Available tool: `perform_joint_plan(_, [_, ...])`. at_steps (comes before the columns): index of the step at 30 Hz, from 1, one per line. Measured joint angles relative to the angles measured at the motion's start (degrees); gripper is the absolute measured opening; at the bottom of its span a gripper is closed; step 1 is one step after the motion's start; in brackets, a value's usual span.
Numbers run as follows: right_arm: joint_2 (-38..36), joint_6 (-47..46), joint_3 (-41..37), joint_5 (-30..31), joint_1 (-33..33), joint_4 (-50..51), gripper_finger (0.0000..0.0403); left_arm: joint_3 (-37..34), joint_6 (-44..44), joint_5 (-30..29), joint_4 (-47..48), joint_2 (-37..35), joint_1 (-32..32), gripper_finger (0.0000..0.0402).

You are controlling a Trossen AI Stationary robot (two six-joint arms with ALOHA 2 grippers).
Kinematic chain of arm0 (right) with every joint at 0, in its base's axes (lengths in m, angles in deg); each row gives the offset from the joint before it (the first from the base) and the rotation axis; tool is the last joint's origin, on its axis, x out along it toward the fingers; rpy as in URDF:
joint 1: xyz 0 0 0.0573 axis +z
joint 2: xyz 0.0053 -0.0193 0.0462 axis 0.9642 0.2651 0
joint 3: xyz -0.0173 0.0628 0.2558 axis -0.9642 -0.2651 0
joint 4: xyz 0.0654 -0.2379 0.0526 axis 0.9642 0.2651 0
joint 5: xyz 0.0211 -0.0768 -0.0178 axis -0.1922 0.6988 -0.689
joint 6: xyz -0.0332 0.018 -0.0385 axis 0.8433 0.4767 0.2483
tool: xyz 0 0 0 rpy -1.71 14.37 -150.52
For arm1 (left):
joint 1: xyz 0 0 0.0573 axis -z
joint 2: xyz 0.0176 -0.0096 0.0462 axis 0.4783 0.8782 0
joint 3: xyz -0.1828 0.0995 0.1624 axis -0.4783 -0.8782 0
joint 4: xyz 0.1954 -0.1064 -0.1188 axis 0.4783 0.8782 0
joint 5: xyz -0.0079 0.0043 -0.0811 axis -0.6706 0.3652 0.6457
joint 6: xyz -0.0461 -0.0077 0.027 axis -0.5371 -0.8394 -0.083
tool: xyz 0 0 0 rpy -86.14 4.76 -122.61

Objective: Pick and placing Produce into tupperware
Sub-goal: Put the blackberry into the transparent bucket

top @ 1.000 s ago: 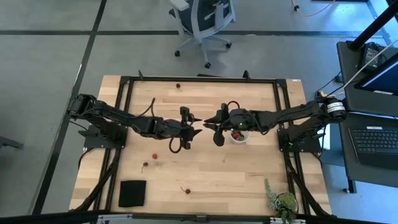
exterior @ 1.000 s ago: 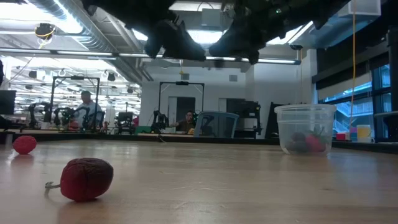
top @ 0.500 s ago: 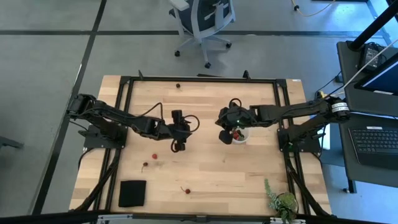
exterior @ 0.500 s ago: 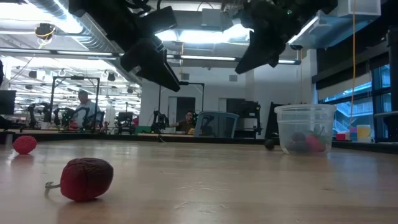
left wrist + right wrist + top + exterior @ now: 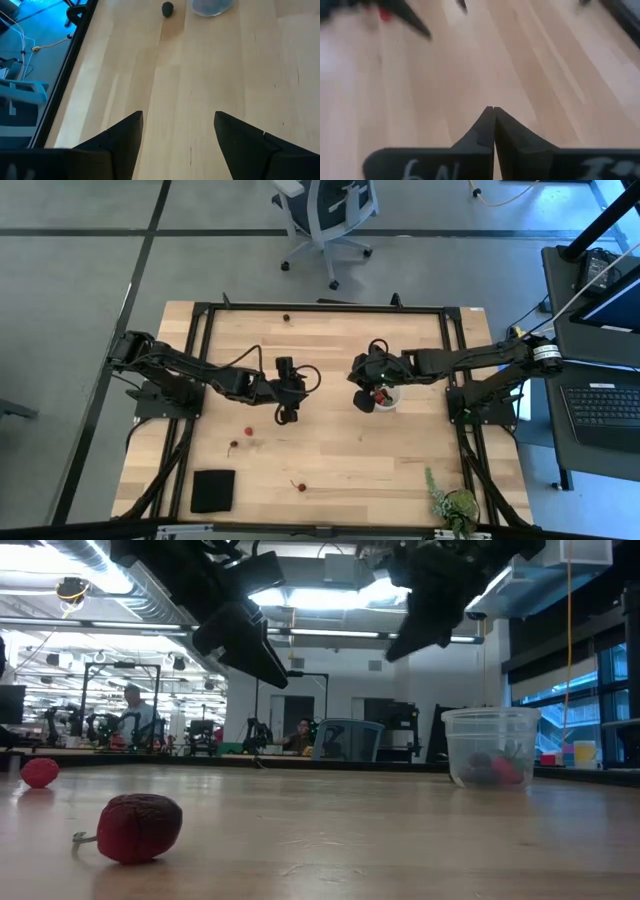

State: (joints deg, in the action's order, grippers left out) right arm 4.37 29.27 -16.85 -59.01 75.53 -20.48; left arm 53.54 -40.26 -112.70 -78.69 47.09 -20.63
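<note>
The tupperware point(image 5: 384, 396) stands right of the table's middle, with red produce point(image 5: 496, 770) in it. Loose produce lies on the wood: a red one point(image 5: 248, 432), a dark one point(image 5: 233, 446), one near the front point(image 5: 299, 485), and one at the far edge point(image 5: 286, 318). A dark one point(image 5: 167, 8) sits beside the tub point(image 5: 212, 5). My left gripper point(image 5: 177, 131) hangs open over bare wood at mid-table, slanting down. My right gripper point(image 5: 493, 125) is shut and empty, just left of the tub and above the table.
A flat black pad point(image 5: 212, 490) lies at the near left corner and a leafy green plant point(image 5: 452, 502) at the near right. A black frame point(image 5: 320, 308) rims the table. Bare wood lies between the two grippers. People sit at desks far behind.
Both grippers have drawn apart from the table's middle, the left toward the left edge and the right toward the tub. Both have tipped to point more downward. Since half a second ago the left has kept almost still, but the right is moving.
</note>
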Motion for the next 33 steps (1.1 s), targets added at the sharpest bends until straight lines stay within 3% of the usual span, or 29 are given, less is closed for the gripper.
perform_joint_plan(5, [-0.9, -0.4, 11.6, 4.0, -3.1, 27.9, 0.0013, 0.0, -0.7, 0.0, 1.0, 0.0, 0.0, 0.0238])
perform_joint_plan(8, [-0.9, 0.5, 19.1, 5.8, -5.6, 38.8, 0.0022, -0.1, -0.9, 0.0, 1.6, 0.0, 0.0, 0.0238])
perform_joint_plan(14, [-0.9, 8.3, 29.7, 5.9, -8.9, 41.8, 0.0027, -0.1, -0.9, 0.1, 1.5, 0.0, -0.1, 0.0238])
perform_joint_plan(20, [-0.9, 12.2, 32.4, 5.9, -11.1, 42.3, 0.0040, -0.1, -0.9, 0.1, 1.8, 0.0, -0.1, 0.0238])
perform_joint_plan(28, [-0.6, 8.0, 32.4, 5.9, -14.0, 51.0, 0.0161, -0.1, -0.9, 0.1, 2.0, 0.0, -0.1, 0.0238])
perform_joint_plan(33, [-0.6, 10.9, 32.4, 4.0, -15.6, 55.0, 0.0246, -0.1, -1.0, 0.6, 2.0, 0.0, -0.1, 0.0238])
